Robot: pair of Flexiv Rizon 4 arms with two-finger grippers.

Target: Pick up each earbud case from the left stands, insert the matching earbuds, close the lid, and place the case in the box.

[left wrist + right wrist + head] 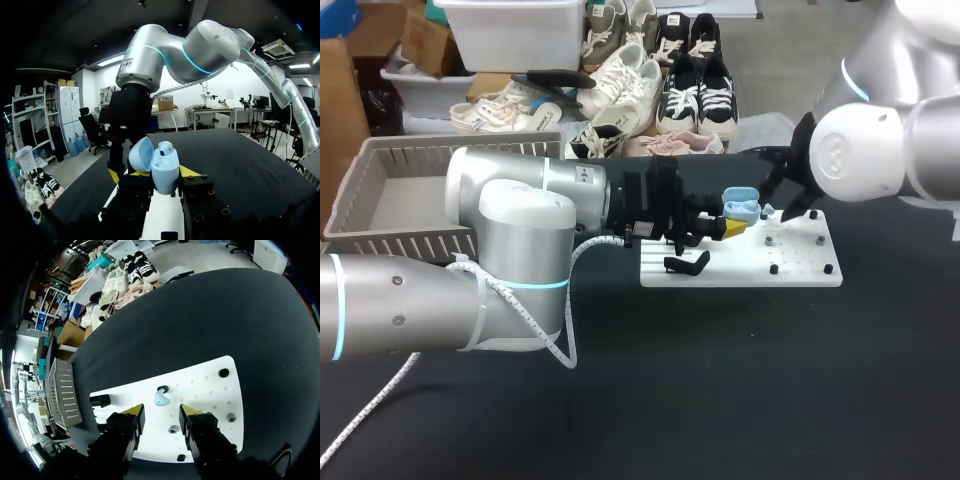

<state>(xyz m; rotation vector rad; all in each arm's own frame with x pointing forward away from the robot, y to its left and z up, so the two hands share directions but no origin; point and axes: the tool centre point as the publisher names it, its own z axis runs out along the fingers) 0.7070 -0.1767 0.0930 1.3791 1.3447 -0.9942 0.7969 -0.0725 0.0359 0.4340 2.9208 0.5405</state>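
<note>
A light blue earbud case (165, 172) stands upright between my left gripper's (152, 174) yellow tips, which are shut on it from both sides. Its lid (141, 154) is open and one earbud (165, 148) sits inside. In the head view the case (741, 208) hangs over the white board's (740, 268) far edge, held by the left gripper (725, 226). My right gripper (780, 212) hovers just to the right of it. The right gripper (161, 414) is open above a light blue earbud (161, 398) standing in a black peg on the board (210, 390), just ahead of the fingers.
A grey slatted basket (380, 215) stands at the table's far left. On the white board are a black stand (688, 265) and several small black and grey pegs (223, 373). Dark table surface lies in front of the board.
</note>
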